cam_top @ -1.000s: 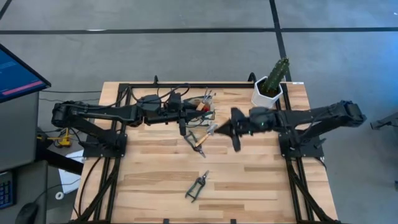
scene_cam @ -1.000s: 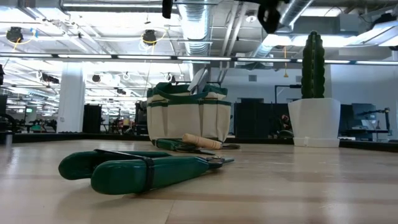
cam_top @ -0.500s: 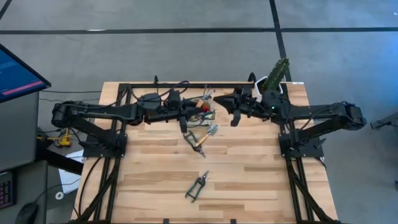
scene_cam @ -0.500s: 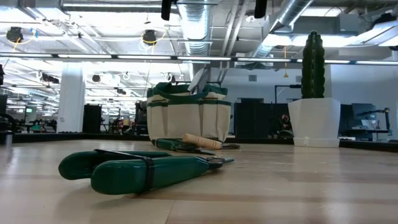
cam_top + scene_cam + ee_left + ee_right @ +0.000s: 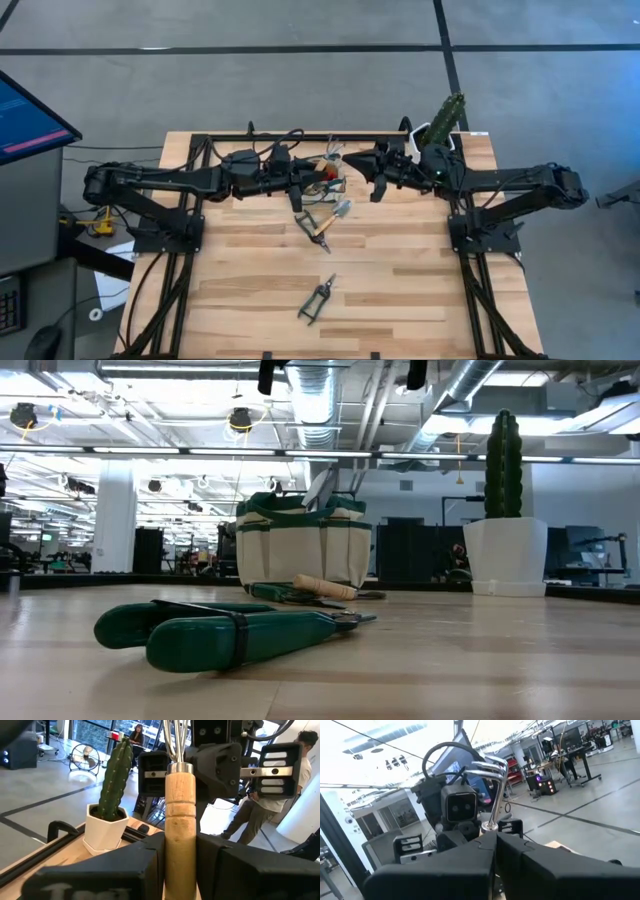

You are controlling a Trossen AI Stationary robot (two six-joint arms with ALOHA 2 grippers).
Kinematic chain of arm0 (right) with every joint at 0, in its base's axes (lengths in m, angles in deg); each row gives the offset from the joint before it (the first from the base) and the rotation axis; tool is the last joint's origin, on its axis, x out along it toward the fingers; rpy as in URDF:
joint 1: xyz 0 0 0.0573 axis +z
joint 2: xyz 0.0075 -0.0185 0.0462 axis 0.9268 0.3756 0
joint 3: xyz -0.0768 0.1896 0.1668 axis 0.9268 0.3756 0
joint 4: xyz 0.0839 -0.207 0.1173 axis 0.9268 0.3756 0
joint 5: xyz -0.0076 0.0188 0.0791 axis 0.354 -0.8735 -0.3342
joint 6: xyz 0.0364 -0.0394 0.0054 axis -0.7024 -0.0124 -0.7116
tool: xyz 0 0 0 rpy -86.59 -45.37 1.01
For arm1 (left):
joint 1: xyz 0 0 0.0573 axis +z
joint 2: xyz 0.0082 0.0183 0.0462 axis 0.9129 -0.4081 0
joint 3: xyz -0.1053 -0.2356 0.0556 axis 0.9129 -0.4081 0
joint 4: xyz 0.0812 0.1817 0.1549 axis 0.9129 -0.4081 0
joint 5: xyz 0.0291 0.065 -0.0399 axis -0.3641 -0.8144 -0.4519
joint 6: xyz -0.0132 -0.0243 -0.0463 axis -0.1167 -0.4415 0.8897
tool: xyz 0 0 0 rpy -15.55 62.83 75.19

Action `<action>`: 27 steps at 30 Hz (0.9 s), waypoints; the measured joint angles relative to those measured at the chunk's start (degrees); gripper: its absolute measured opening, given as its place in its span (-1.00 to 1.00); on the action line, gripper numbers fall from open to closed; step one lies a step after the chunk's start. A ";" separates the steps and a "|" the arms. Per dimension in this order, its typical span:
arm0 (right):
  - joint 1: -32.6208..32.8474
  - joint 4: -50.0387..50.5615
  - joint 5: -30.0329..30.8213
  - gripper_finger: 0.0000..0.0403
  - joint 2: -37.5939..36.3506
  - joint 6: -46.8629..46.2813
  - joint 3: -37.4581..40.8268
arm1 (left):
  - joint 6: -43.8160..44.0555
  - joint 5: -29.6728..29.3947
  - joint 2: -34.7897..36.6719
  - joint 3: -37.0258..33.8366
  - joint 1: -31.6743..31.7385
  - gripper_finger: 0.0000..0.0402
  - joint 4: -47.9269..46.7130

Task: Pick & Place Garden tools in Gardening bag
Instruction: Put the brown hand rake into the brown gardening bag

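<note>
My left gripper (image 5: 318, 178) is shut on a wooden-handled tool with bent metal tines (image 5: 179, 810), held high over the cream, green-trimmed gardening bag (image 5: 303, 550) at the table's far middle. A metal blade (image 5: 320, 488) sticks out of the bag. My right gripper (image 5: 362, 168) is shut and stands just right of the held tool, at the same height. I cannot see it touching the tool. A wooden-handled trowel (image 5: 334, 214) and a dark tool lie on the table near the bag. Green-handled shears (image 5: 317, 298) lie toward the near edge. My left gripper pinches the tool's wooden handle (image 5: 180, 850) between its two fingers, which come in level from the table's left and lie across the handle. The tool stands about upright with its tines up, lifted clear above the bag.
A white pot with a green cactus (image 5: 435, 135) stands at the far right corner, close behind my right arm. A black frame rail runs along the far edge (image 5: 300, 137). People stand in the room beyond the table.
My right gripper has risen from high over the trowel and gone toward the table's far edge, ending beside the tool held by my left gripper. It has stayed there for the last half second. The tools on the table have not moved.
</note>
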 joint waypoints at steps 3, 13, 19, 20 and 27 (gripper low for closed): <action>0.00 0.04 -0.04 -0.83 0.02 0.10 0.00 | 0.05 0.00 0.00 0.00 0.00 -0.76 0.01; 0.68 -0.01 -0.17 -0.06 0.02 0.08 0.00 | 0.15 0.02 0.00 0.00 0.00 -0.76 0.03; 0.63 -1.57 -0.13 0.09 0.62 0.07 0.00 | 1.22 0.05 -0.62 0.03 0.00 -0.76 -0.21; 0.63 -2.59 -0.13 0.09 0.95 0.07 0.00 | 1.22 0.07 -0.88 0.02 -0.01 -0.76 -0.03; 0.18 -8.81 0.00 0.00 3.79 0.06 0.02 | 2.94 0.28 -1.92 0.02 -0.02 -0.75 0.23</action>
